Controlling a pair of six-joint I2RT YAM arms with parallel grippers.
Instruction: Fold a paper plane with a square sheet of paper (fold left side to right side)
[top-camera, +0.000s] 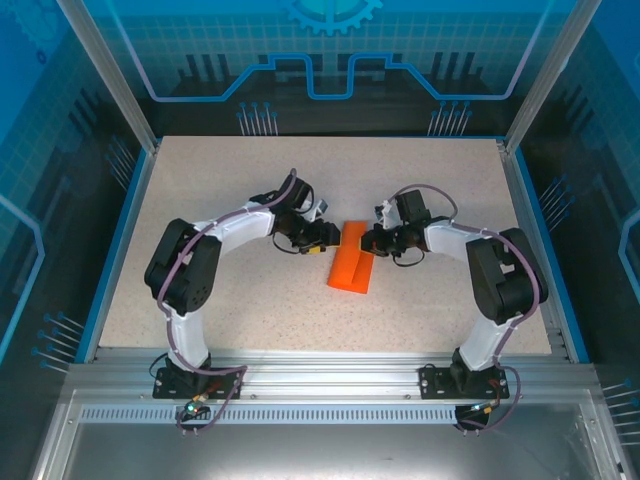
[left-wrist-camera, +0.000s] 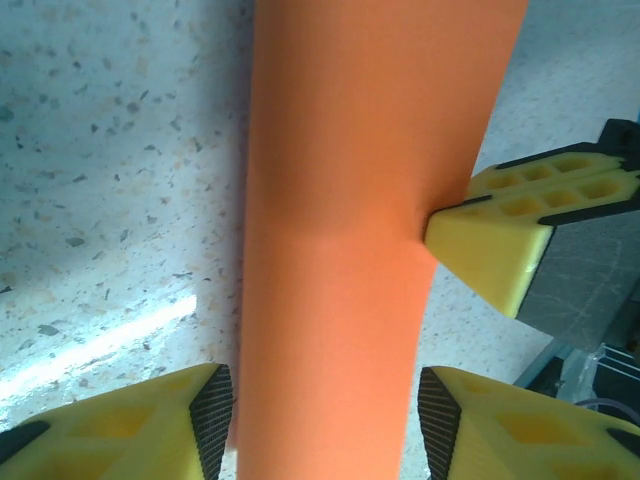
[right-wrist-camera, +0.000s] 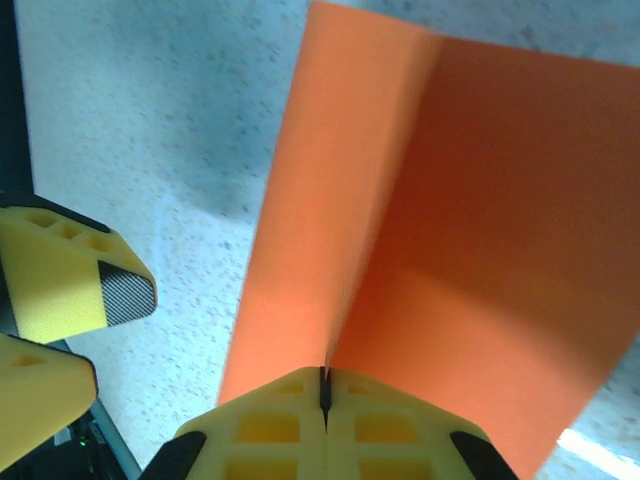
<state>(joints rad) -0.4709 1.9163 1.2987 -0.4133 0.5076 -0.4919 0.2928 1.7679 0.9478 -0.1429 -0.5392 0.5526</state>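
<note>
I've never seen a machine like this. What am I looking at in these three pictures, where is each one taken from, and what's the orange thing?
These are two robot arms bolted to the near edge of a speckled table. Each arm ends in a two-finger gripper. The overhead picture looks down from above and behind the arms. The other two pictures come from small cameras on the wrists, so the yellow fingers at the bottom of each belong to that arm. The orange thing is a sheet of orange paper, partly folded, in the middle of the table. The right gripper is shut and pinches the paper at its crease. The left gripper stands open, with one finger on each side of the paper, not squeezing it.
</note>
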